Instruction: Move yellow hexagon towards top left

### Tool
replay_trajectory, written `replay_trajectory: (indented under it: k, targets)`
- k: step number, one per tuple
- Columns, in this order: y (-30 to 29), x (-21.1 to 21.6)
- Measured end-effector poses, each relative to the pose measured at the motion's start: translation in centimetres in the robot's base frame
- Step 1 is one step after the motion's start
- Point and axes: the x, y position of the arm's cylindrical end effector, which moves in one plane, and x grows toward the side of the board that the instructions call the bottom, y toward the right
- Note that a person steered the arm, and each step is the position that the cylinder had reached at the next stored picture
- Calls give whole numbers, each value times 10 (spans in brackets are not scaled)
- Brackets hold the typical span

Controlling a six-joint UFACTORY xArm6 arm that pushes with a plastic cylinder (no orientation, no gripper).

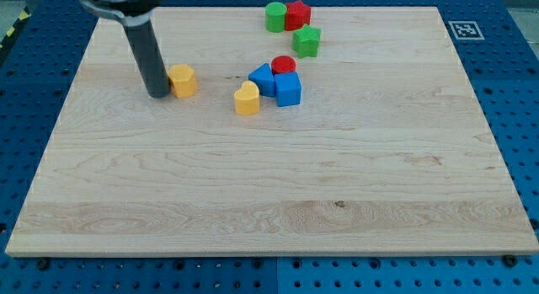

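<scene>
Nearest the camera, the bench (269,218) is bare wood along its whole bottom edge; every block sits in the upper half.

Hand: none fitted. The arm ends in a plain dark rod, so nothing can open, close or be held. My tip (157,94) rests on the bench in the upper left part, just beside the left face of the yellow hexagon (183,80), touching it or very nearly; contact cannot be confirmed.

Task item: the yellow hexagon lies toward the top left corner but well short of it, and well apart from the other blocks.

Other items: a second yellow block (247,99), rounded on top, sits near the middle, touching or just beside a blue triangle (262,78), a blue cube (288,90) and a red cylinder (283,65). Near the top edge stand a green cylinder (275,17), a red block (297,14) and a green block (307,41).

Assessment: the tip stands on the wrong side. A push from here would send the hexagon right, toward the cluster. Recommended: bring the tip round, clear of the block, to its lower right face, then push along the line to the top left corner. Keep the push centred on that face, since an off-centre push is likely to spin the block and let it slip off the tip. Stop before the bench edge.
</scene>
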Motion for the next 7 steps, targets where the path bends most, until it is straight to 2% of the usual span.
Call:
replay_trajectory:
  k: [1, 2, 3, 4, 5, 6, 7]
  targets:
    - [8, 20]
    - [41, 27]
    - [63, 13]
    - [24, -18]
    - [17, -34]
    - [24, -2]
    - [-16, 5]
